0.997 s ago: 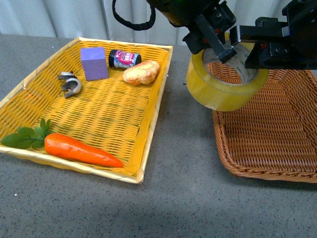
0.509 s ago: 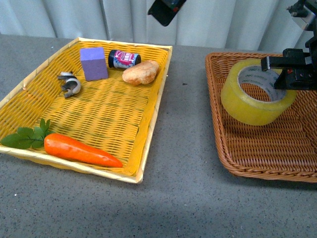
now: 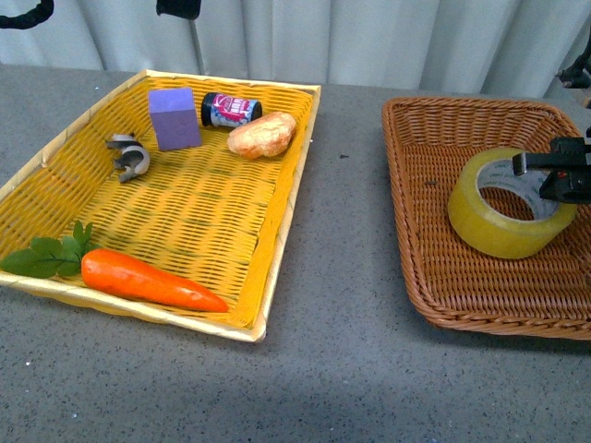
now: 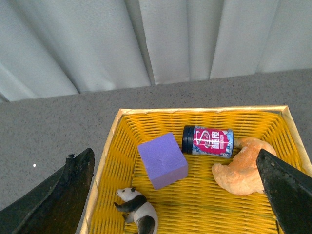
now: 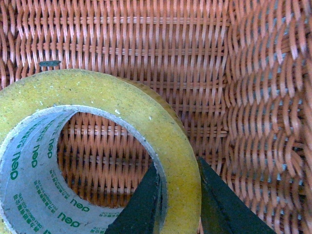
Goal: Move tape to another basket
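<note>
Over at 3 o'clock on the desk (image 3: 346,231), the tape (image 3: 503,217) sits inside the brown wicker basket (image 3: 434,309), a little toward the basket's 3 o'clock side. The right gripper (image 3: 552,180) has it by the roll's own 3 o'clock wall. In the right wrist view the jaws are clamped across that wall, one inside the pale printed core and one outside on the yellow winding, with the woven floor showing through the hole.

The roll's core axis points mostly up but tips off vertical, so the ring is not flat. Its lower edge looks down at or just above the weave; I cannot tell whether it touches. Judging from that, the transfer is nearly finished: what is left is to part the jaws and lift clear, and the roll should settle flat with only a short drop, if any.

Room is ample. The basket floor is bare wicker around the roll, its sloped walls stand well apart from it, and a round roll dropped flat is unlikely to wander.

The left gripper (image 4: 171,158) is far off at 10 o'clock, above the yellow basket (image 3: 277,277), jaws spread wide and holding nothing.
</note>
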Tool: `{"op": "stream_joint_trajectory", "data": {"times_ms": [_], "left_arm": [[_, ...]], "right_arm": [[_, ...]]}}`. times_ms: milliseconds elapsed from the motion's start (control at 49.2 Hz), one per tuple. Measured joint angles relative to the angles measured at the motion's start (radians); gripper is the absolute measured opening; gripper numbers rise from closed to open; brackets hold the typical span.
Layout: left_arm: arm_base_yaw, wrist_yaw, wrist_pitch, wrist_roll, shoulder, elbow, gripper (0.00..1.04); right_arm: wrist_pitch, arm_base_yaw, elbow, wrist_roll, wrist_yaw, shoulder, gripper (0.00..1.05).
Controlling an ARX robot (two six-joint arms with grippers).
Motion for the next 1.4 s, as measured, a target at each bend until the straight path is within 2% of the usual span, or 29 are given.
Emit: {"op": "stream_joint_trajectory", "data": {"times_ms": [163, 264, 326, 366, 387, 427, 448, 549, 590, 610, 651, 692, 773, 834, 977, 1058, 1180, 1241, 1363, 1404], "left_arm": [[0.006, -0.044, 0.05, -0.039, -0.015, -0.037, 0.98], [0.009, -0.095, 0.076, -0.053, -0.021, -0.055, 0.98], [0.01, -0.119, 0.085, -0.054, -0.024, -0.06, 0.98], [0.023, -0.038, 0.19, -0.068, -0.027, -0.098, 0.93], [0.031, 0.029, 0.291, -0.077, -0.034, -0.14, 0.87], [0.043, 0.098, 0.43, -0.088, -0.059, -0.224, 0.78], [0.048, 0.106, 0.474, -0.089, -0.074, -0.26, 0.75], [0.067, 0.138, 0.592, -0.098, -0.18, -0.422, 0.53], [0.074, 0.143, 0.608, -0.098, -0.213, -0.464, 0.46], [0.078, 0.147, 0.615, -0.098, -0.226, -0.485, 0.42], [0.087, 0.15, 0.628, -0.1, -0.259, -0.539, 0.34], [0.092, 0.158, 0.637, -0.102, -0.29, -0.591, 0.24], [0.1, 0.173, 0.65, -0.106, -0.345, -0.663, 0.1], [0.106, 0.177, 0.655, -0.112, -0.382, -0.704, 0.04], [0.124, 0.186, 0.658, -0.112, -0.479, -0.803, 0.04], [0.162, 0.247, 0.65, -0.112, -0.552, -0.866, 0.04], [0.182, 0.245, 0.626, -0.113, -0.628, -0.919, 0.04], [0.183, 0.247, 0.665, -0.112, -0.634, -0.951, 0.04], [0.182, 0.247, 0.637, -0.112, -0.698, -1.014, 0.04], [0.183, 0.247, 0.608, -0.112, -0.747, -1.029, 0.04]], "right_arm": [[0.05, 0.006, -0.025, 0.01, -0.04, 0.006, 0.16], [0.097, 0.008, -0.042, 0.021, -0.05, 0.004, 0.31], [0.121, 0.006, -0.054, 0.03, -0.036, -0.008, 0.43], [0.173, 0.003, -0.08, 0.035, -0.004, -0.026, 0.52], [0.196, 0.003, -0.091, 0.035, 0.012, -0.036, 0.57], [0.208, 0.0, -0.094, 0.035, 0.018, -0.047, 0.65], [0.277, -0.003, -0.112, 0.032, 0.015, -0.045, 0.66], [0.957, -0.01, -0.341, 0.007, 0.012, -0.006, 0.45], [1.125, -0.01, -0.414, 0.001, 0.011, -0.013, 0.38], [1.16, -0.01, -0.429, 0.0, 0.011, -0.019, 0.36], [1.316, -0.009, -0.499, -0.005, 0.008, -0.069, 0.26], [1.37, -0.009, -0.544, -0.006, 0.009, -0.13, 0.17], [1.386, -0.01, -0.617, -0.006, 0.01, -0.217, 0.03], [1.384, -0.01, -0.665, -0.01, 0.009, -0.257, 0.01], [1.361, -0.009, -0.775, -0.01, 0.008, -0.37, 0.01], [1.332, -0.01, -0.839, -0.01, 0.008, -0.468, 0.01], [1.292, -0.01, -0.891, -0.01, 0.008, -0.554, 0.01], [1.263, -0.01, -0.918, -0.01, 0.008, -0.607, 0.01], [1.191, -0.009, -0.967, -0.01, 0.008, -0.731, 0.01], [1.093, -0.009, -0.97, -0.01, 0.008, -0.815, 0.01]]}}
